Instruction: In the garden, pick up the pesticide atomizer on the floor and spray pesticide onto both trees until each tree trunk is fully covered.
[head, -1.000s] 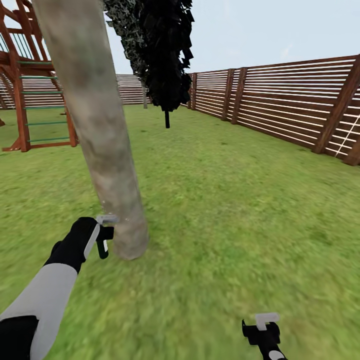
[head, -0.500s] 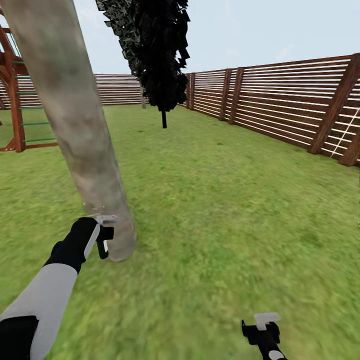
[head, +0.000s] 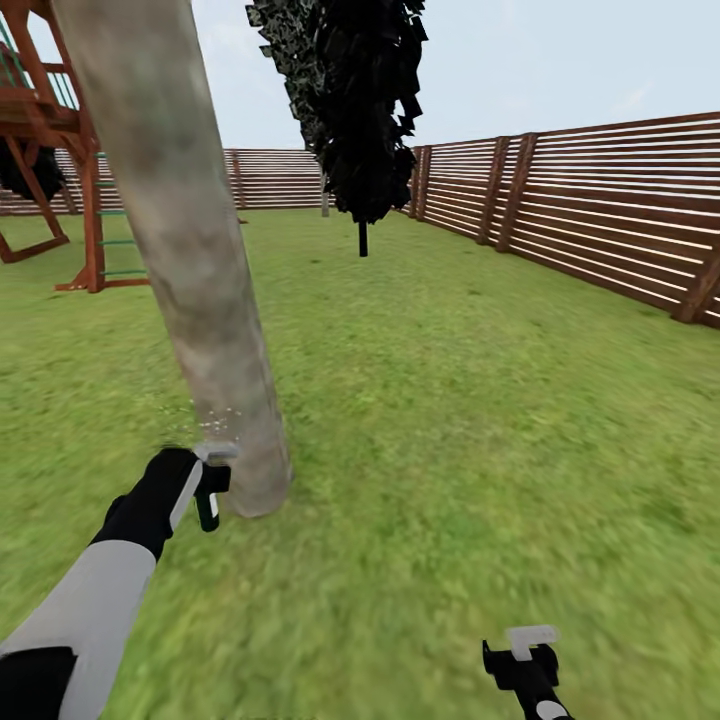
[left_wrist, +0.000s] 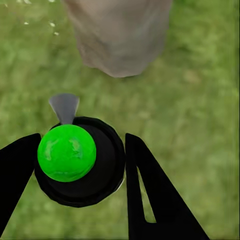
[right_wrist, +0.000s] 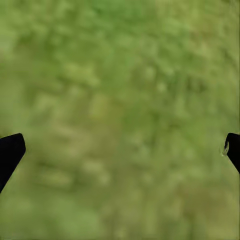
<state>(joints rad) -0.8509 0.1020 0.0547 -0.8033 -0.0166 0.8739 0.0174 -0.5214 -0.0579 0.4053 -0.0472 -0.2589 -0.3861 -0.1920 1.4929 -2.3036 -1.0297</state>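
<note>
Head view: high, facing forward and down across the green grass lawn (head: 450, 420), out to the brown horizontal-slat wooden fence (head: 600, 225); the mottled pale grey-brown tree trunk (head: 185, 250) stands close, just ahead of the left black two-finger tool (head: 208, 487).

Left wrist view: very close, aimed down along the left tool (left_wrist: 82, 172) at the near-black sprayer bottle with a bright green top (left_wrist: 75, 160) and the trunk base (left_wrist: 120, 40) just beyond. Shares trunk base and nearby grass with head view.

Right wrist view: close above blurred grass (right_wrist: 120, 115), well away from the trunk, looking down between the right tool (right_wrist: 120, 150) tips; shares lawn with head view.
</note>
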